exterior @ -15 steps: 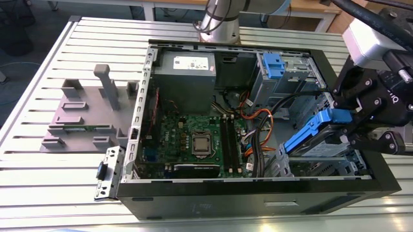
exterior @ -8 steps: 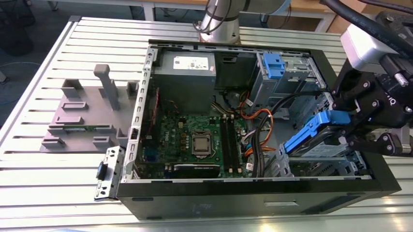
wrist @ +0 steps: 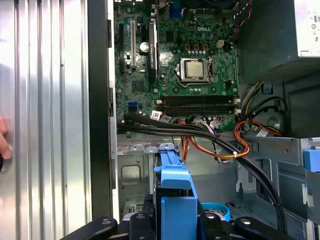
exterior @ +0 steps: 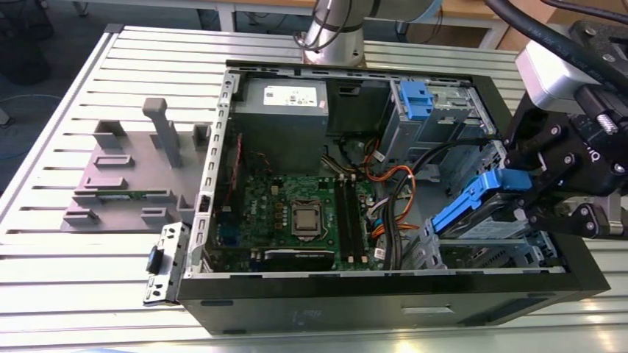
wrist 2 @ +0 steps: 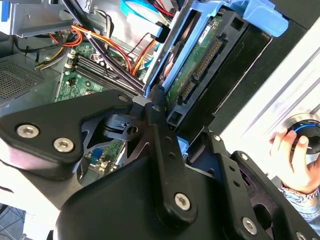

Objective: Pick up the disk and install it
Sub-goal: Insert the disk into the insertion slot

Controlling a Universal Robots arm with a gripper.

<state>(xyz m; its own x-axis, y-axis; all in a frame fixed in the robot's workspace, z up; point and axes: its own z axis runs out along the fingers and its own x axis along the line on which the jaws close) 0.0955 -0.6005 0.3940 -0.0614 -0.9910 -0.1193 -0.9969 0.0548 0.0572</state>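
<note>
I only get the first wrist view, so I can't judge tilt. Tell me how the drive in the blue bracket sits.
Observer: In the exterior view, the flat silver metal disk in its blue plastic bracket is tilted. The jaws are shut on its upper end, above the grey metal drive cage at the exterior view's right of the open black computer case.
Operator: Describe the face I can't see.
Observer: In the second wrist view, its green circuit board and black connector row face the camera.
Operator: Report what's beside the case.
Observer: A grey plastic stand with upright posts sits on the ribbed metal table, at the exterior view's left of the case.
</note>
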